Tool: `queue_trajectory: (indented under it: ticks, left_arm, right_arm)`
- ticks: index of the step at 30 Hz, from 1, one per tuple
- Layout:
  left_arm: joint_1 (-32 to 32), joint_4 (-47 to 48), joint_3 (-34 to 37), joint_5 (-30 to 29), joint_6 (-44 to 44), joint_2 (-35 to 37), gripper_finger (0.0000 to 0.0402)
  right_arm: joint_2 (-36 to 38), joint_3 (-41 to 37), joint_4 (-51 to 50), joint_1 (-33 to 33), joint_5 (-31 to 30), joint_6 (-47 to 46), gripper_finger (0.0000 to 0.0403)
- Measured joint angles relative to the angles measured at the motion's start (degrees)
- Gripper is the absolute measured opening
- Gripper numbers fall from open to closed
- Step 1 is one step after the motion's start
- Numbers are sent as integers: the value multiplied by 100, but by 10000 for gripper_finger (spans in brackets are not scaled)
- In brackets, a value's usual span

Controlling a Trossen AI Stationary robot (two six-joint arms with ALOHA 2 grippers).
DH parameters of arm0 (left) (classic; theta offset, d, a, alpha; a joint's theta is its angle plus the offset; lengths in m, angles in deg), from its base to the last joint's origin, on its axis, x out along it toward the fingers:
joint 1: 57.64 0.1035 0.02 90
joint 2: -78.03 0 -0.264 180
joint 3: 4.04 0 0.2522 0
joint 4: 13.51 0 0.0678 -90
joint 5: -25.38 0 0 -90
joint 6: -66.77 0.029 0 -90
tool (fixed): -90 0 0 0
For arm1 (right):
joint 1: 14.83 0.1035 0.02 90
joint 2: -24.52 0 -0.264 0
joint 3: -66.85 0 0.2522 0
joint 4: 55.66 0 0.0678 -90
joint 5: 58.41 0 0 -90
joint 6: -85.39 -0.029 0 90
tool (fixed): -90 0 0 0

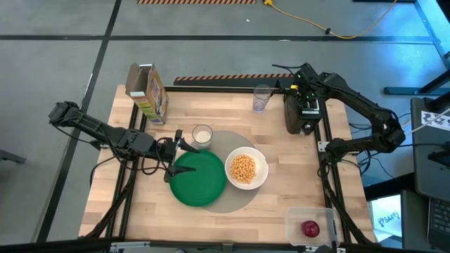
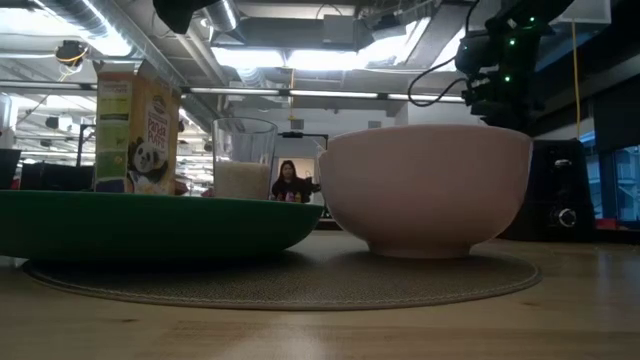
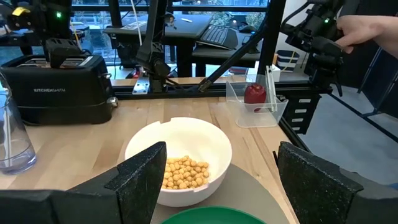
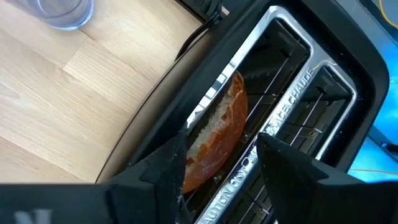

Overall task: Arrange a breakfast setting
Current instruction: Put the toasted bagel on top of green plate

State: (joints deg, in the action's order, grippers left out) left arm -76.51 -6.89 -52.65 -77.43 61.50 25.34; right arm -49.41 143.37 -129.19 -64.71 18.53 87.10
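The round green plate (image 1: 199, 180) and the white bowl (image 1: 246, 169) of cereal rest side by side on the round grey mat (image 1: 226, 200). The small milk glass (image 1: 202, 135) stands just behind the plate. The brown bagel (image 4: 219, 127) stands on edge in a slot of the black toaster (image 1: 301, 114). The red apple (image 1: 311, 228) lies in a clear box. My left gripper (image 1: 175, 156) is open at the plate's left rim, facing the bowl (image 3: 180, 158). My right gripper (image 4: 222, 142) is open above the toaster, one finger on each side of the bagel. No spoon is in view.
A cereal box (image 1: 148, 91) stands at the far left and an empty glass (image 1: 261, 98) at the far middle, beside the toaster. The clear box (image 1: 309, 225) sits at the near right corner. A person's hand (image 3: 367, 31) shows beyond the table's right edge.
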Motion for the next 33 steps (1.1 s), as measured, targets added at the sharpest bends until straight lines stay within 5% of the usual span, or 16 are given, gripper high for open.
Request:
queue_trajectory:
  ticks: [16, 33]
  left_arm:
    - [0, 0, 0, -18, 98, 0, 292]
    - [-1, -51, 0, -18, 99, -2, 292]
  right_arm:
    - [-22, 94, -9, 0, 68, 131, 135]
    - [-4, -264, 368, 4, 22, 186, 133]
